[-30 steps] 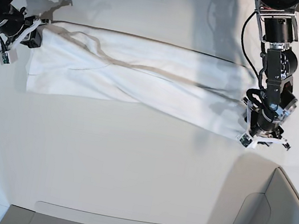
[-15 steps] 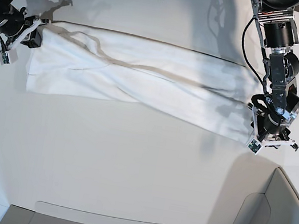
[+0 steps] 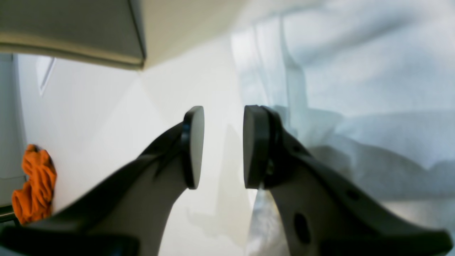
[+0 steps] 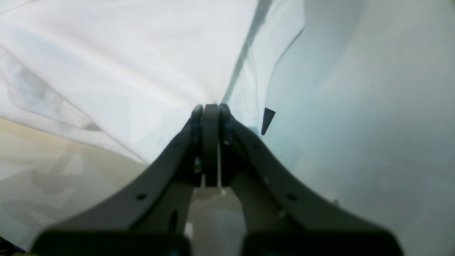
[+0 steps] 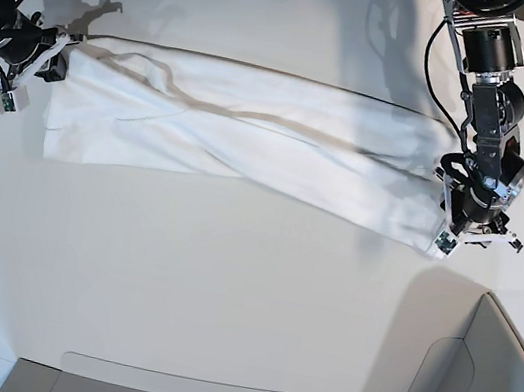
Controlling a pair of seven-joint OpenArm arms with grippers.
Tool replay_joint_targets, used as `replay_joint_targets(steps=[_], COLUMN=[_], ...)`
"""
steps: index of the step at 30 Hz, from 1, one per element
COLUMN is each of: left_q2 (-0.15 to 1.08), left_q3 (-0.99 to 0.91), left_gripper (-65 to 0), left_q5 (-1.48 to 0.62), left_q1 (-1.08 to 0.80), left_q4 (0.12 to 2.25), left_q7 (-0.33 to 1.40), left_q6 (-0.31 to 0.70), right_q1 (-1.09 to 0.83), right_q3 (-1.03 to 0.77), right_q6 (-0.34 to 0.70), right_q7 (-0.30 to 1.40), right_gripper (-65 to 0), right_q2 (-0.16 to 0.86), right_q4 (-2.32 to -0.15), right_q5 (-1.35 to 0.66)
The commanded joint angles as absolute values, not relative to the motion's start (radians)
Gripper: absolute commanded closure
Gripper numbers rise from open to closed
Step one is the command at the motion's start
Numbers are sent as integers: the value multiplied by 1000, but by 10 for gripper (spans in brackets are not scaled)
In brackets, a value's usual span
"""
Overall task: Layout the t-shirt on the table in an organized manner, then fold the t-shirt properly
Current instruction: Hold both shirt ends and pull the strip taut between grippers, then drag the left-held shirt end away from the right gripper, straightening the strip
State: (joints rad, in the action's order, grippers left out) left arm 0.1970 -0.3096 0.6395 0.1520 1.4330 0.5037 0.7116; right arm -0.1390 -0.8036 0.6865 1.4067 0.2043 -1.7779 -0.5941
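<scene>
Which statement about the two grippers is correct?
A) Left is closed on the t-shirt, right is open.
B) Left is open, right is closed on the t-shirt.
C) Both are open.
B: the left gripper shows a gap with nothing between its jaws, while the right gripper pinches the t-shirt.

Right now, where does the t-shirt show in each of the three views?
Base: the t-shirt stretches across the table's far half, between both arms.
Left wrist: upper right, past the open jaws.
Right wrist: upper left, pinched in the shut jaws.
Shared landmark: the table.
</scene>
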Motion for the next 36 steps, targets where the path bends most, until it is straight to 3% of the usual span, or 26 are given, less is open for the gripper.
replay_joint_targets(steps=[1,27,36], left_q2=[208,151,156], left_q3=[-309,-298,-496], left_gripper=[-180,-180,-178], left_q5=[639,645,638], left_q1=[179,125,179], left_q4=[1451,1386,1283], left_q7=[490,490,476], left_q6=[698,698,698], right_q1=[-131,-111,-90], right_q3=[-808,-808,-852], right_q6=[698,698,698], right_q7=[1396,1396,1396], right_gripper=[0,0,0], right_q2=[217,217,225], right_q4=[-1793,-1793,-1793], right_q5=[-598,-595,-593])
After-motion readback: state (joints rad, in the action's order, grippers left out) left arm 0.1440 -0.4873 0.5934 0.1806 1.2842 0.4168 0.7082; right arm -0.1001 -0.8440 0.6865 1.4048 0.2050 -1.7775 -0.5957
